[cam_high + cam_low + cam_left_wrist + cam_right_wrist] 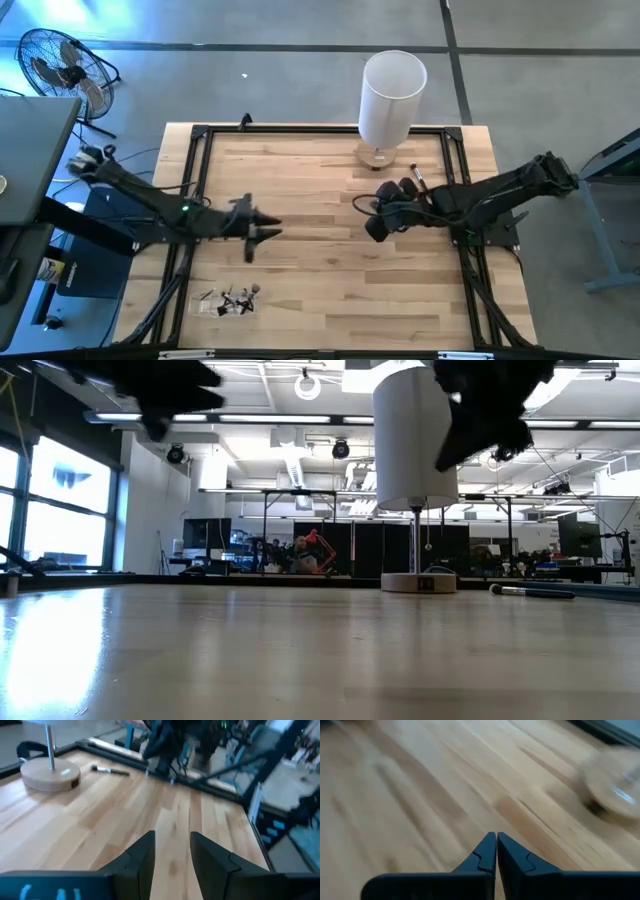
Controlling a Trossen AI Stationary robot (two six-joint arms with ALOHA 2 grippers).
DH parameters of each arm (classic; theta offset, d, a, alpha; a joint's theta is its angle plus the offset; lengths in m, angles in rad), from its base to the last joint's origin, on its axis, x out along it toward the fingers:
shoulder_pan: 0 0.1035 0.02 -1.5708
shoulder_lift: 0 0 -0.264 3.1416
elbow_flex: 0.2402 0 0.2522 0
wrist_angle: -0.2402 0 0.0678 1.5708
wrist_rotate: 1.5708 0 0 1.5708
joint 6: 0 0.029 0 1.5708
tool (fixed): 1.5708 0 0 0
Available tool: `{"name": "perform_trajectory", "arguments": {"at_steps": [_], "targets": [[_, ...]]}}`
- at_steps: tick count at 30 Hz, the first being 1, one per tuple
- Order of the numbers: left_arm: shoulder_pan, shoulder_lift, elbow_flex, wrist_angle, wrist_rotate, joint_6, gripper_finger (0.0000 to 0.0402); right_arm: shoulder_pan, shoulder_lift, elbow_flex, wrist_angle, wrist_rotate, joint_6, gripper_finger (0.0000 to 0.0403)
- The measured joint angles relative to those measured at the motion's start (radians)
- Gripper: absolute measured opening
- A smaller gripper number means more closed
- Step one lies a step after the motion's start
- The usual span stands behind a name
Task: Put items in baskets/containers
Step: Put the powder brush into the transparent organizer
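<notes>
several brushes (232, 299) lie heaped with the clear tray (207, 307) at the near edge, far from the lamp (391, 98) on the near-left side. left gripper (266, 228), fingers parted and empty, hovers mid-table between heap and lamp. right gripper (376, 226), fingers pressed together and empty, hangs just near of the lamp. one stray brush (417, 176) lies beside the lamp base. seemingly between picks; next comes a reach toward a brush.

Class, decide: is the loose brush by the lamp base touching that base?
Apart. In the left wrist view, bare wood shows between the brush and the lamp base.
</notes>
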Motion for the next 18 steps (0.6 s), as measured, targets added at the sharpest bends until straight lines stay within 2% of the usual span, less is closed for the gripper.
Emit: {"name": "perform_trajectory", "arguments": {"at_steps": [6, 9, 11, 14, 18], "targets": [[0.203, 0.177, 0.002, 0.281, 0.185, 0.012, 0.0122, -0.092, 0.000, 0.000, -0.336, -0.072, 0.199, 0.0035], [0.269, 0.260, 0.003, 0.385, 0.239, 0.005, 0.0122, -0.142, -0.001, -0.027, -0.432, -0.088, 0.276, 0.0057], [0.301, 0.306, 0.028, 0.391, 0.263, -0.002, 0.0122, -0.183, -0.001, -0.073, -0.439, -0.128, 0.293, 0.0074], [0.340, 0.352, 0.093, 0.369, 0.330, 0.007, 0.0122, -0.264, -0.001, -0.174, -0.357, -0.207, 0.288, 0.0098], [0.387, 0.388, 0.191, 0.272, 0.421, 0.050, 0.0122, -0.390, -0.001, -0.287, -0.273, -0.243, 0.255, 0.0125]]}}
